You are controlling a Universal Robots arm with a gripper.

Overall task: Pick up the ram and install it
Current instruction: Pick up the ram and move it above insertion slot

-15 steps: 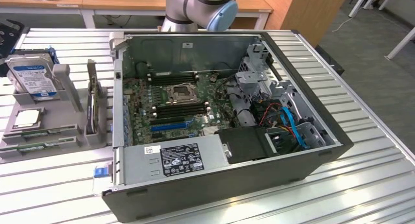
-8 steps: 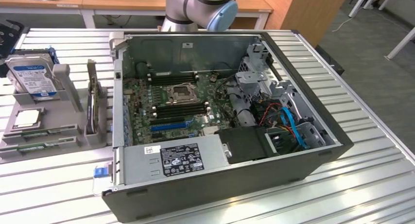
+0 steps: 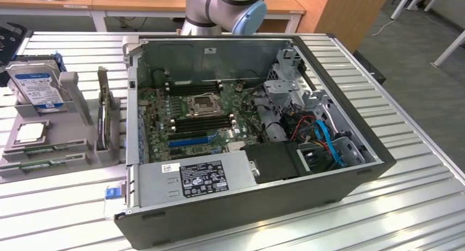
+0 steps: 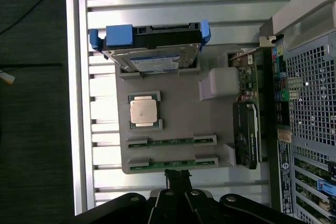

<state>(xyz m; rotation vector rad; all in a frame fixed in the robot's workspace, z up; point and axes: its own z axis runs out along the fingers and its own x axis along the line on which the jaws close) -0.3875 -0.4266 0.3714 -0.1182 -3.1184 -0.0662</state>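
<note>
My pincer (image 4: 177,177) is shut together and holds nothing. It hangs just past the edge of the grey tray (image 4: 173,85). The ram (image 4: 173,162) stands on its long edge in the tray's outermost slot, the thing closest to my fingertips. A second ram (image 4: 171,141) stands in the next slot inward. Further into the tray sits the CPU (image 4: 144,112), then the drive (image 4: 152,51) standing at the far end. The tray rests on the counter (image 3: 407,207) beside the open case (image 3: 254,126).

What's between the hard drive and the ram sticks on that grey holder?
The square silver CPU chip, between hard drive and ram sticks, clearest in the wrist view.
</note>
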